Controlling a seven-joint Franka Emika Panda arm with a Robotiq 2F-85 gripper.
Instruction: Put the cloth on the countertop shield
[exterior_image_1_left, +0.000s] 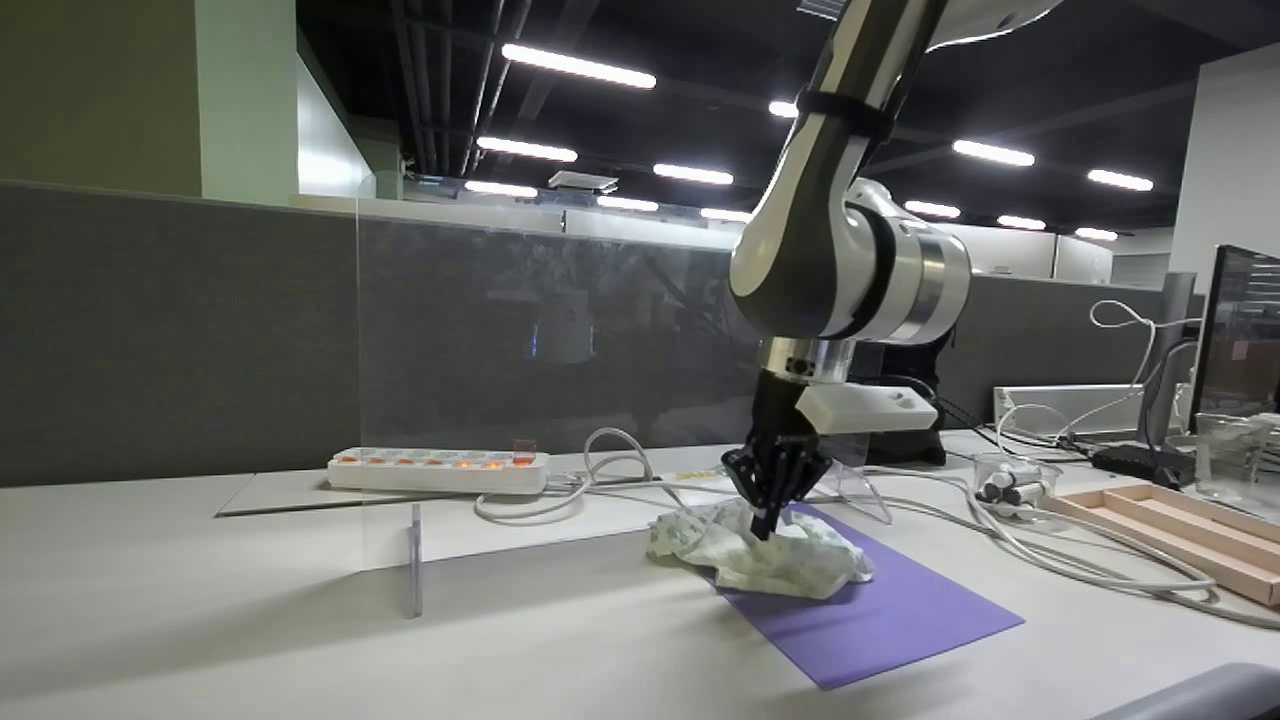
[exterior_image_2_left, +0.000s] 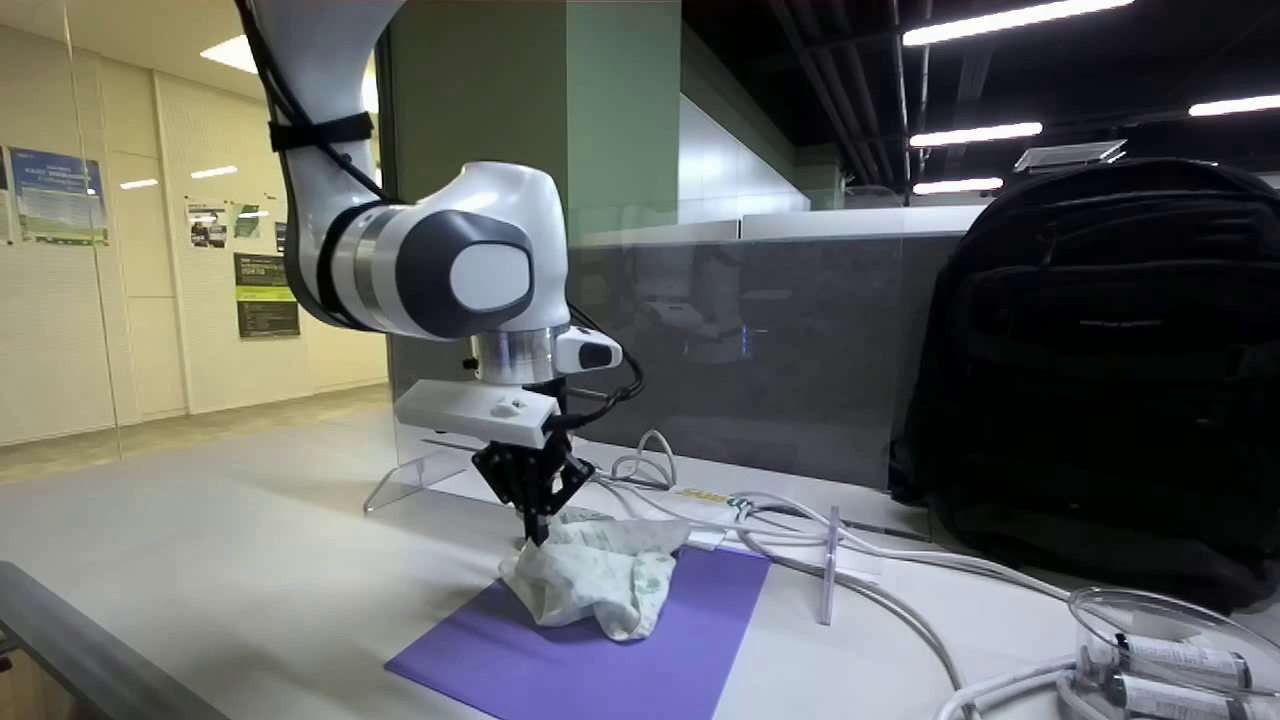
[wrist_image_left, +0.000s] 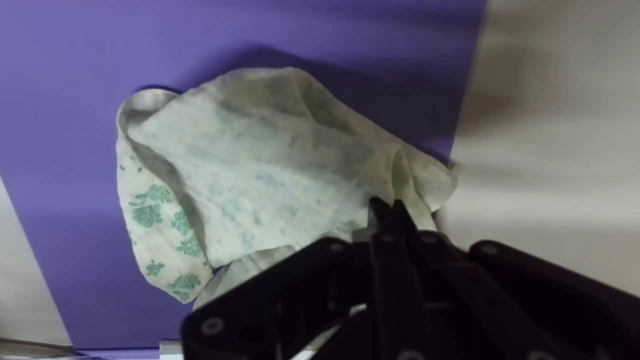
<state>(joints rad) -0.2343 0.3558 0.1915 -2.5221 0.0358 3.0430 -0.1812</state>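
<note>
The cloth (exterior_image_1_left: 800, 565) is white with green leaf prints and lies crumpled, partly over the purple sheet (exterior_image_1_left: 910, 610). It also shows in an exterior view (exterior_image_2_left: 610, 575) and in the wrist view (wrist_image_left: 260, 175). My gripper (exterior_image_1_left: 764, 528) points down at the cloth's edge; it also shows in an exterior view (exterior_image_2_left: 536, 532). In the wrist view the fingertips (wrist_image_left: 386, 206) are together, with cloth folds gathered at them, so a bit of cloth is pinched. The clear countertop shield (exterior_image_1_left: 450, 360) stands upright on small feet behind the cloth, also seen in an exterior view (exterior_image_2_left: 810, 370).
A white power strip (exterior_image_1_left: 440, 472) and loose white cables (exterior_image_1_left: 1060, 560) lie behind and beside the shield. A black backpack (exterior_image_2_left: 1110, 380) stands near one end. A clear container with vials (exterior_image_1_left: 1015, 488), a wooden tray (exterior_image_1_left: 1180, 535) and a monitor (exterior_image_1_left: 1240, 350) are at one side.
</note>
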